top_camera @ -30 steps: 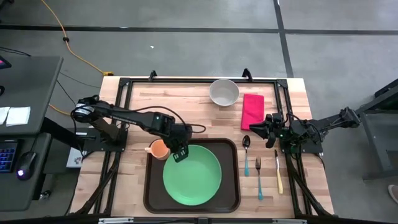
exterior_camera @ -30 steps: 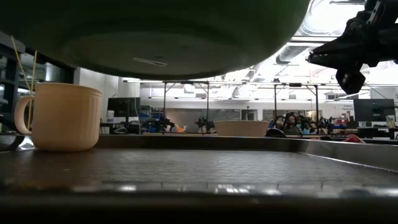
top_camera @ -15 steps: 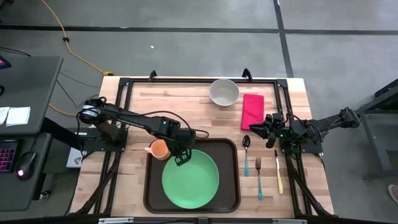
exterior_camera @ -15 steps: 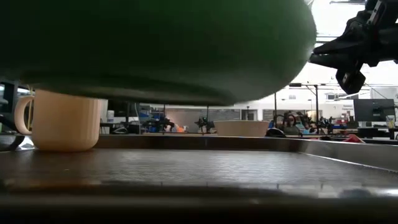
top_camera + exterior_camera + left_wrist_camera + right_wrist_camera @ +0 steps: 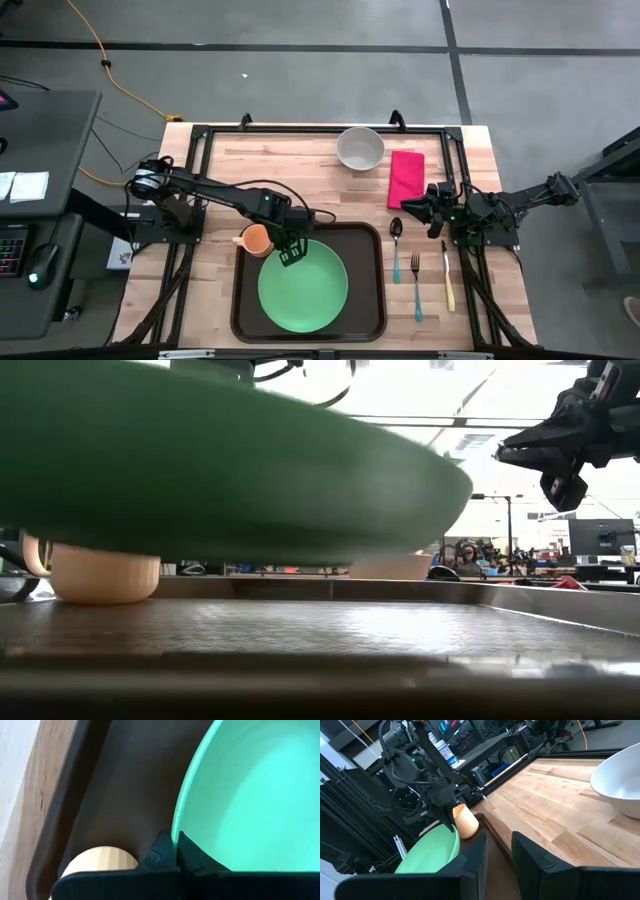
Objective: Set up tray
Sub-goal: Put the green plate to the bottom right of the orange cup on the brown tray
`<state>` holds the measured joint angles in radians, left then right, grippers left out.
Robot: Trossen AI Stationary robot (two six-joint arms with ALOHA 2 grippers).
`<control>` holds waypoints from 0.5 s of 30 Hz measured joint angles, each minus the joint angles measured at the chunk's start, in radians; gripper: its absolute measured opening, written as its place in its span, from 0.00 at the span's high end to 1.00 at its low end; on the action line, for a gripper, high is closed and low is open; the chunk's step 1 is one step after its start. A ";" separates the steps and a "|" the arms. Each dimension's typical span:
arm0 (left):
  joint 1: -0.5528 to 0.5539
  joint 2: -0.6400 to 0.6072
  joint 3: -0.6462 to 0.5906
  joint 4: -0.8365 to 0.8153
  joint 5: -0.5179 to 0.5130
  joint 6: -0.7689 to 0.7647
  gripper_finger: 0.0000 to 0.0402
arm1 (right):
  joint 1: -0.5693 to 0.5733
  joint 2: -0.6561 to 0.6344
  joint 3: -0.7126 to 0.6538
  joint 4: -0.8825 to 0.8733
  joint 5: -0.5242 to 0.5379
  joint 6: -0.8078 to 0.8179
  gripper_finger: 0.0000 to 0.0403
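Observation:
The dark brown tray (image 5: 372,238) lies at the table's near middle. A green plate (image 5: 303,290) hangs tilted just above the tray floor (image 5: 300,630), with my left gripper (image 5: 290,252) shut on its far-left rim. A tan cup (image 5: 256,240) stands on the tray floor in the tray's far-left corner, close beside that gripper. My right gripper (image 5: 412,205) waits at the right, level and open, with nothing between its fingers (image 5: 530,857). My left gripper pinches the plate's rim (image 5: 176,827) at its far-left part, one finger (image 5: 161,856) outside the rim and one on the inner face. The fingers come steeply from above. The plate (image 5: 200,470) hangs tilted and seems clear of the tray floor.
A white bowl (image 5: 360,148) and a red napkin (image 5: 406,178) lie at the far right. A spoon (image 5: 396,245), a fork (image 5: 416,285) and a knife (image 5: 448,275) lie on the wood to the right of the tray.
My left gripper has sunk with the plate and drawn it a little toward the tray's near left. The plate has come down close over the tray floor and now hides most of the cup in the low view.

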<state>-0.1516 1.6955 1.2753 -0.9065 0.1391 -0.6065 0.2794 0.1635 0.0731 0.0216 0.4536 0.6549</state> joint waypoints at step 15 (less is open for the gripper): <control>0.000 0.000 -0.046 0.030 -0.015 0.001 0.97 | 0.000 0.000 0.000 0.001 0.002 0.000 0.83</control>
<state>-0.1513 1.6951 1.2289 -0.8768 0.1242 -0.6058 0.2790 0.1635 0.0731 0.0223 0.4557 0.6552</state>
